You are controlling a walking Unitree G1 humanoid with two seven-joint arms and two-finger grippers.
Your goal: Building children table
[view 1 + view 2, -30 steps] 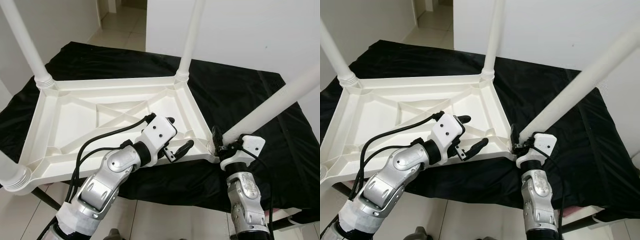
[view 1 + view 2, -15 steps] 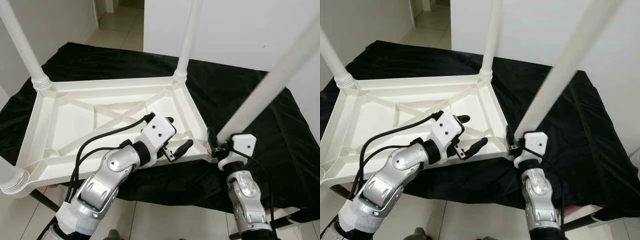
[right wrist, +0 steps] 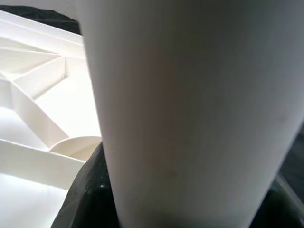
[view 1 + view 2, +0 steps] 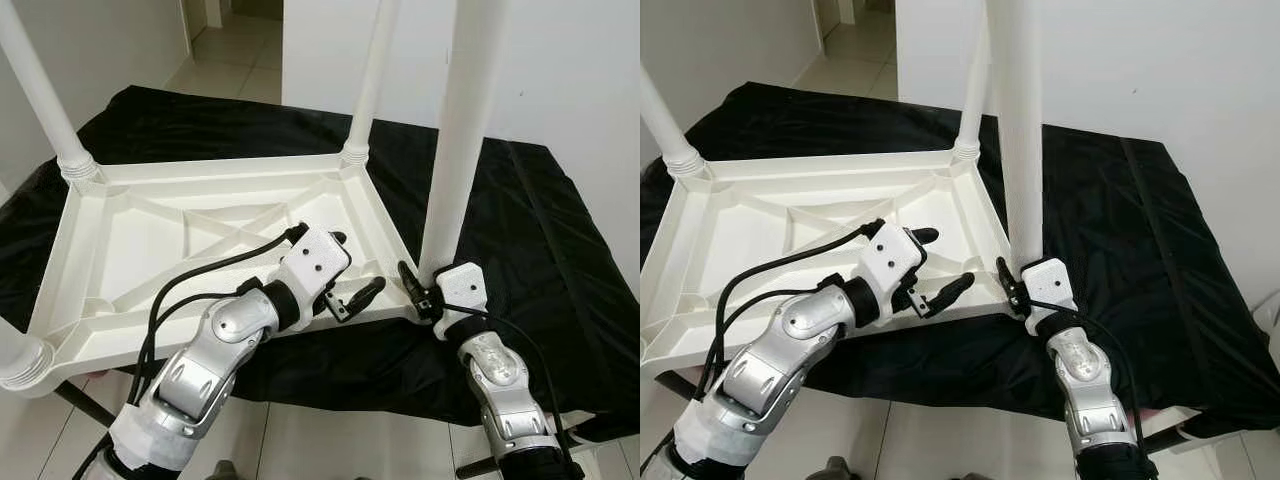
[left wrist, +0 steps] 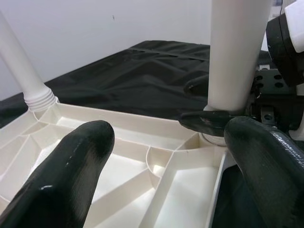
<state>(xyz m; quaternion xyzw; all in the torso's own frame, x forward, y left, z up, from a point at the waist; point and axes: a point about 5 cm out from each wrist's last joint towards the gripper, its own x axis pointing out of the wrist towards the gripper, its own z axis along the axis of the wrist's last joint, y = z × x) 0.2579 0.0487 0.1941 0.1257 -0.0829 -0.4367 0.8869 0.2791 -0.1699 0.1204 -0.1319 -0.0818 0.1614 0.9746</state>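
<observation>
The white plastic table top lies upside down on a black cloth. Legs stand in its far left corner, far right corner and near left corner. My right gripper is shut on the foot of a fourth white leg, held upright at the near right corner socket. In the right wrist view this leg is very close. My left gripper hovers open over the near right part of the underside, a little left of that corner, with nothing between its fingers.
The black cloth extends to the right of the table top and ends at a front edge near my arms. Tiled floor lies below. A white wall stands behind, with a doorway at the back left.
The held leg has swung from leaning far right to standing upright. My right gripper has shifted slightly left toward the corner. The left gripper has stayed put.
</observation>
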